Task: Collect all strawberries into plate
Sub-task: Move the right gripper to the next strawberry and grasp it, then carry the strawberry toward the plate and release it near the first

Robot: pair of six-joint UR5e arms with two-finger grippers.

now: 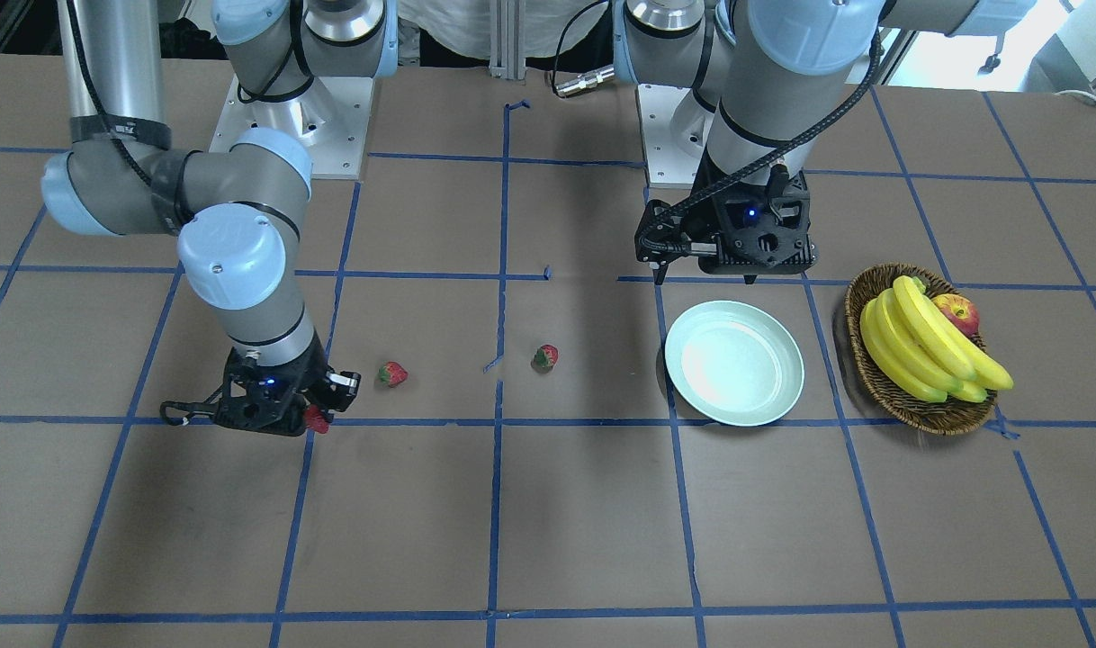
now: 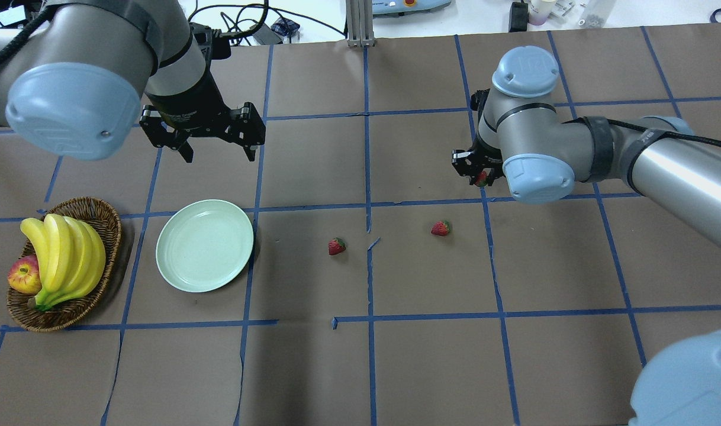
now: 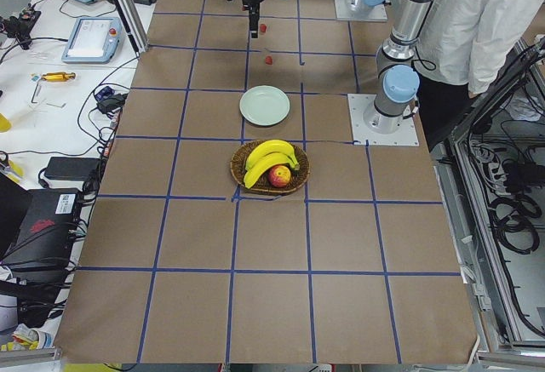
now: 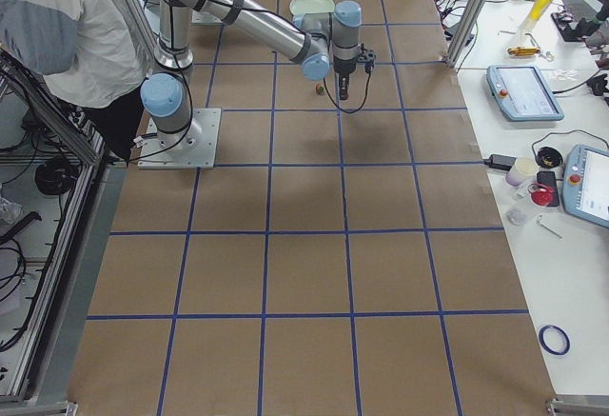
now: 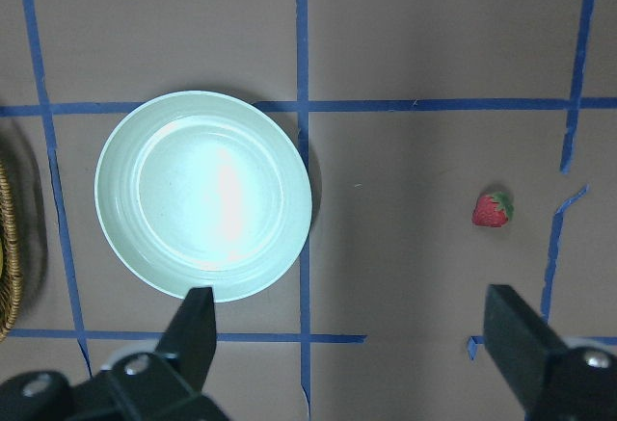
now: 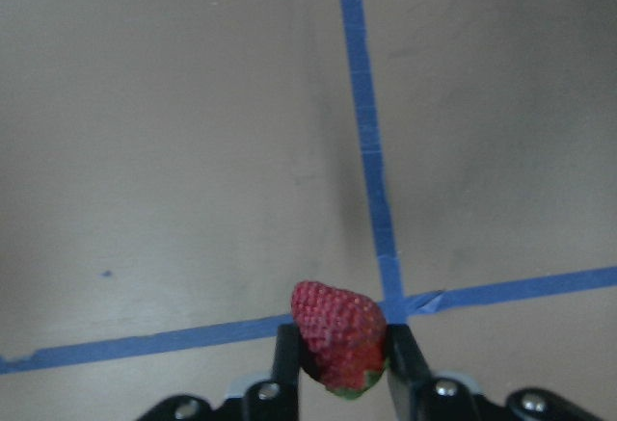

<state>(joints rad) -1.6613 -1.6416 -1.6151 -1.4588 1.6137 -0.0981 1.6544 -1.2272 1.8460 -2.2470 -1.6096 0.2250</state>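
Note:
My right gripper (image 6: 339,358) is shut on a strawberry (image 6: 337,334) and holds it above the table; the berry also shows in the front view (image 1: 316,419) and the overhead view (image 2: 482,178). Two more strawberries lie on the brown table: one (image 2: 440,228) (image 1: 392,373) close to the right gripper, one (image 2: 337,246) (image 1: 545,357) (image 5: 493,209) nearer the middle. The pale mint plate (image 2: 205,245) (image 1: 733,363) (image 5: 202,195) is empty. My left gripper (image 2: 215,142) (image 5: 352,344) is open and empty, hovering above the table beside the plate on the robot's side.
A wicker basket (image 2: 109,228) (image 1: 863,355) with bananas (image 2: 64,254) and a red-yellow apple (image 2: 23,276) stands beside the plate, towards the table's left end. Blue tape lines grid the table. A person (image 3: 477,23) stands by the robot's base.

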